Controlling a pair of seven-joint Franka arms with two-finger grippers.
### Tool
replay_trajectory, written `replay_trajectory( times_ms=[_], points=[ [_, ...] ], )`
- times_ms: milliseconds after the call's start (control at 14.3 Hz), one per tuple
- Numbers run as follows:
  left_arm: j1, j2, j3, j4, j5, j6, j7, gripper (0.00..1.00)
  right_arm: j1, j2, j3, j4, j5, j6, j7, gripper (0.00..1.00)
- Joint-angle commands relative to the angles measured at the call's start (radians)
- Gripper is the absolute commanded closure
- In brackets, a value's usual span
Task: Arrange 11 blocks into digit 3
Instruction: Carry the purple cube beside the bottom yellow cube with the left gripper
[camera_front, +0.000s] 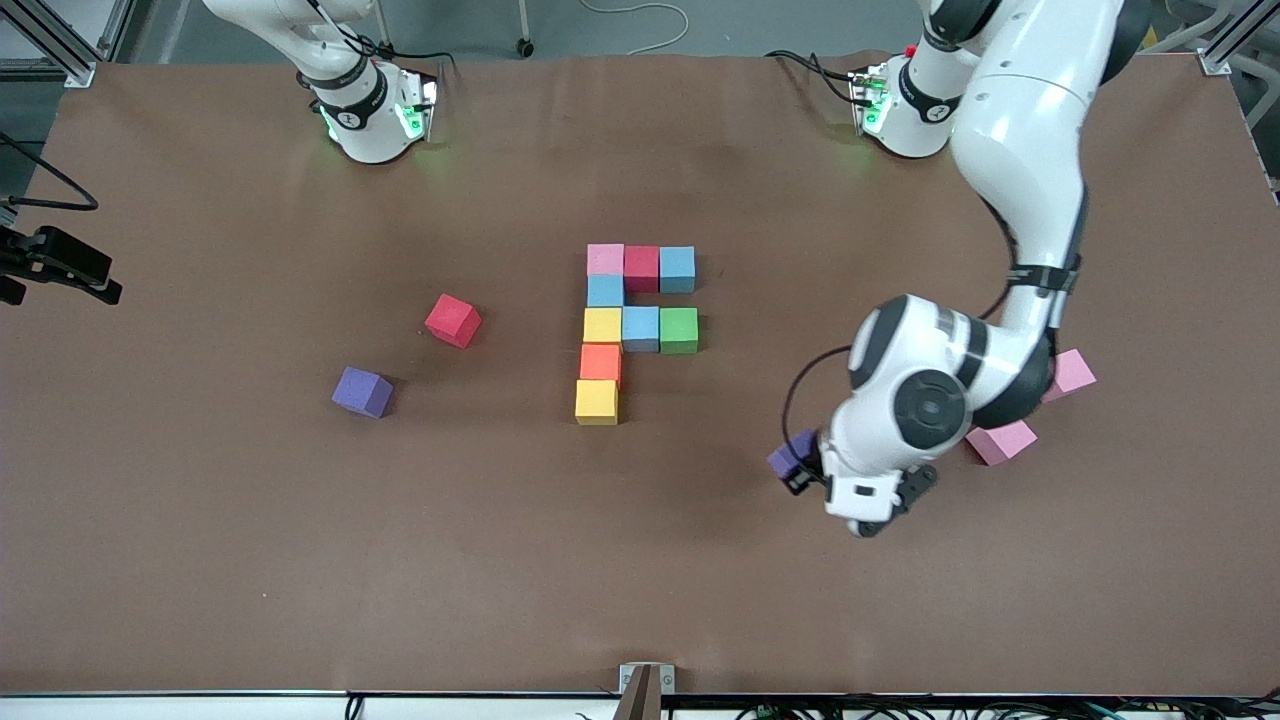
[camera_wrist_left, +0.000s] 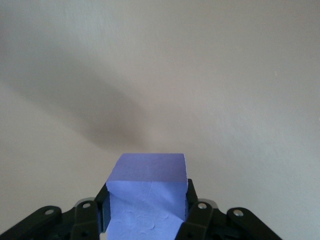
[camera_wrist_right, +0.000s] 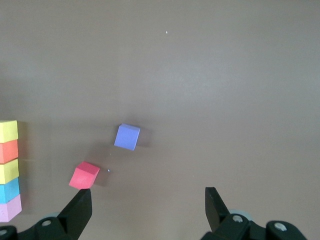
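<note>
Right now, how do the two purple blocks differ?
1. The purple block in the left pincer is clamped between the fingers; the loose purple block sits free on the table.
2. The held one is toward the left arm's end of the table; the loose one is toward the right arm's end, beside a stray red block.
Both look the same colour and size.

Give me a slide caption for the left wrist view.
Left gripper clamps a purple block above the bare brown table.
</note>
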Motion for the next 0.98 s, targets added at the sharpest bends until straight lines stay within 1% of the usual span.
replay_trajectory(
  times_ms=[0, 70, 140, 210, 349, 489, 559, 629, 908],
  points=[
    [-0.066, -0.006, 0.016, -0.007, 0.001, -0.003, -0.168, 0.72, 0.005, -0.009, 0.012, -0.002, 0.004, -0.087, -0.001, 0.00],
    [-0.086, -0.005, 0.016, -0.007, 0.000, -0.002, -0.240, 0.73, 0.019, -0.009, 0.013, -0.002, 0.002, -0.108, 0.005, 0.00],
    [-0.100, -0.003, 0.015, -0.006, -0.002, 0.000, -0.307, 0.78, 0.036, -0.009, 0.012, -0.002, -0.003, -0.112, 0.005, 0.00],
    [-0.117, 0.000, 0.012, -0.006, -0.003, 0.000, -0.373, 0.80, 0.045, -0.009, 0.010, -0.002, -0.012, -0.113, 0.009, 0.00],
    [-0.166, 0.015, 0.015, -0.006, -0.002, 0.006, -0.514, 0.79, 0.028, -0.010, 0.001, -0.002, 0.010, -0.115, 0.006, 0.00],
    [-0.199, 0.036, 0.015, -0.013, 0.000, 0.034, -0.646, 0.80, 0.005, -0.015, 0.002, -0.004, 0.055, -0.136, 0.006, 0.00],
    [-0.233, 0.052, 0.027, -0.014, 0.004, 0.055, -0.741, 0.80, 0.005, -0.018, 0.001, -0.004, 0.063, -0.139, 0.008, 0.00],
    [-0.244, 0.058, 0.039, -0.014, 0.007, 0.076, -0.821, 0.80, 0.005, -0.020, 0.001, -0.004, 0.063, -0.141, 0.008, 0.00],
    [-0.275, 0.081, 0.047, -0.012, 0.007, 0.127, -1.067, 0.80, 0.002, -0.018, 0.004, -0.002, 0.056, -0.130, 0.002, 0.00]
  ],
)
